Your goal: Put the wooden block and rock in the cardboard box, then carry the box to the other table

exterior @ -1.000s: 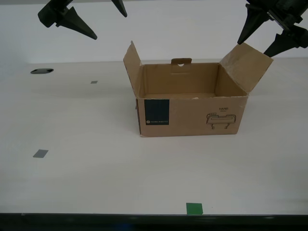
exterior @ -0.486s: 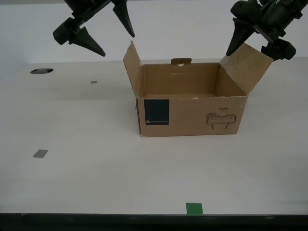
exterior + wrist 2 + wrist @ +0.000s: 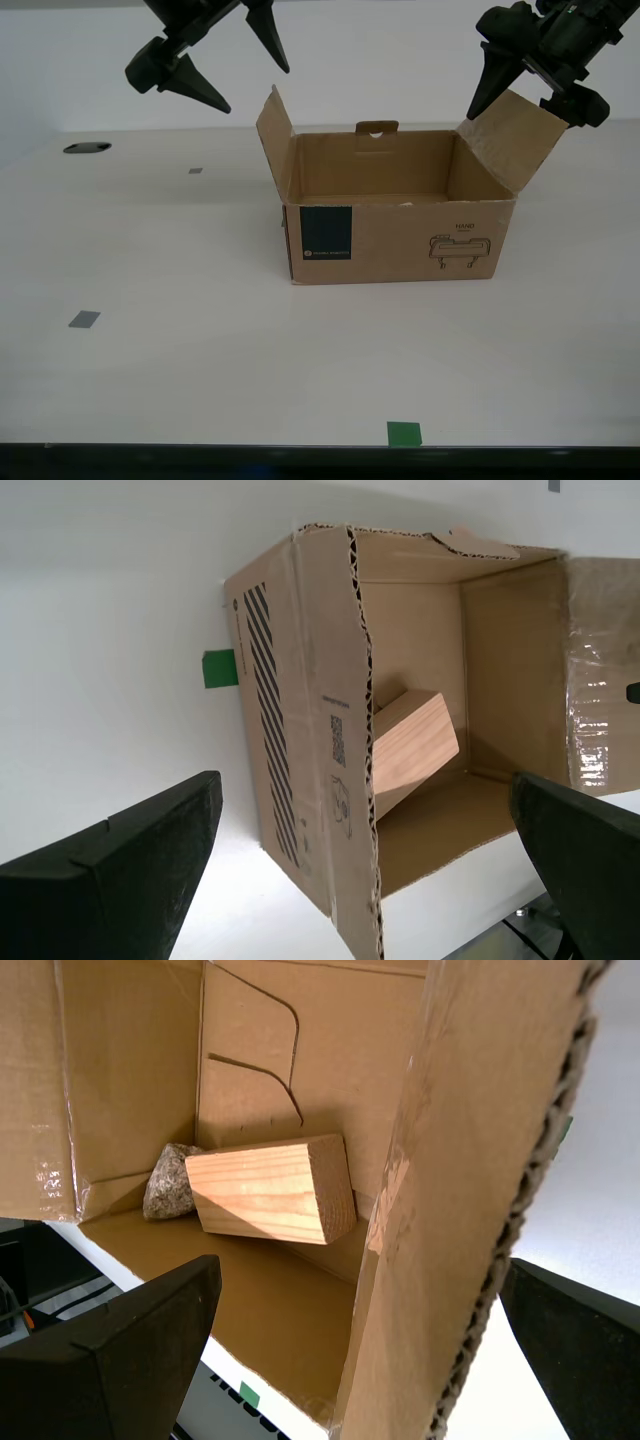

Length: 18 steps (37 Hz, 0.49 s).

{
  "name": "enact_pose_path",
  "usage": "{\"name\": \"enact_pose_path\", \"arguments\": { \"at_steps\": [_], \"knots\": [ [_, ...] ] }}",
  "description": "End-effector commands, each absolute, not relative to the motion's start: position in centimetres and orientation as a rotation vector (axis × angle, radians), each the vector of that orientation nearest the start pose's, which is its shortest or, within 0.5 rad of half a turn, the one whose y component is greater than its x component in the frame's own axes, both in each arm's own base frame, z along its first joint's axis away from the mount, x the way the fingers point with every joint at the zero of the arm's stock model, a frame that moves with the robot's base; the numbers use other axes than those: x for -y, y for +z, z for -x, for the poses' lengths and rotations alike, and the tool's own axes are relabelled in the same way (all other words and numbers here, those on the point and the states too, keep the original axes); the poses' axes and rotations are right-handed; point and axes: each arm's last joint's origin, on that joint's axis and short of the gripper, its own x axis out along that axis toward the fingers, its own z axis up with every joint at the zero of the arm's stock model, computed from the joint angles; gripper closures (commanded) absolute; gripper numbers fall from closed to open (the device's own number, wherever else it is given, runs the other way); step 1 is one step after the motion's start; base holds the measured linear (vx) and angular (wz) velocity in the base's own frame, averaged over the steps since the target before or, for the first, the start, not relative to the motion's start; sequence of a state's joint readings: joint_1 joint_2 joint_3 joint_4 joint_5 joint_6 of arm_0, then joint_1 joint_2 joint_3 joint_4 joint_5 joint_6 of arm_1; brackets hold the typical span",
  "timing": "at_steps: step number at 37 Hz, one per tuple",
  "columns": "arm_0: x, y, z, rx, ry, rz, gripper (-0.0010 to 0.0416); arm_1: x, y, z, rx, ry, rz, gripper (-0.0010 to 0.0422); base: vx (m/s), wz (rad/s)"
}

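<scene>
Your exterior view hides the cardboard box's [image 3: 400, 240] contents. Both wrist views show the wooden block [image 3: 270, 1188] inside; only the first shows the rock [image 3: 170, 1182]. First claw [image 3: 360, 1265] and second claw [image 3: 365, 778] are spread wide.

The cardboard box [image 3: 400, 215] carries a dark blue square label [image 3: 326, 234] on its front, its pale line of print too small to read. Above the line drawing [image 3: 461, 249] stands a small word, apparently "HAND". Diagonal stripes [image 3: 268, 742] and a square code [image 3: 337, 739] mark its side.

The cardboard box [image 3: 400, 205] sits mid-table [image 3: 200, 370], toward its far edge. Inside, the wooden block [image 3: 272, 1189] lies touching the rock [image 3: 170, 1182].
</scene>
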<state>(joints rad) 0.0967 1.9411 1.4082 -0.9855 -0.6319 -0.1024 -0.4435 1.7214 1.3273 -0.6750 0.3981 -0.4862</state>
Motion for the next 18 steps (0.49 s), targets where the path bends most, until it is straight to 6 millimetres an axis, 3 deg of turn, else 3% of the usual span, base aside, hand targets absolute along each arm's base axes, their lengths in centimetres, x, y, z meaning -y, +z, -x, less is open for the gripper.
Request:
{"name": "enact_pose_path", "arguments": {
  "at_steps": [1, 18],
  "knots": [
    [-5.3, 18.6, -35.9, -1.449, 0.662, -0.33, 0.0019, 16.8, 23.1, -32.0, -1.301, -0.468, 0.386, 0.0021, 0.0, 0.0],
    [-5.3, 18.6, -35.9, -1.442, 0.67, -0.321, 0.0019, 18.7, 20.2, -34.5, -1.378, -0.447, 0.37, 0.0021, 0.0, 0.0]
  ]
}}
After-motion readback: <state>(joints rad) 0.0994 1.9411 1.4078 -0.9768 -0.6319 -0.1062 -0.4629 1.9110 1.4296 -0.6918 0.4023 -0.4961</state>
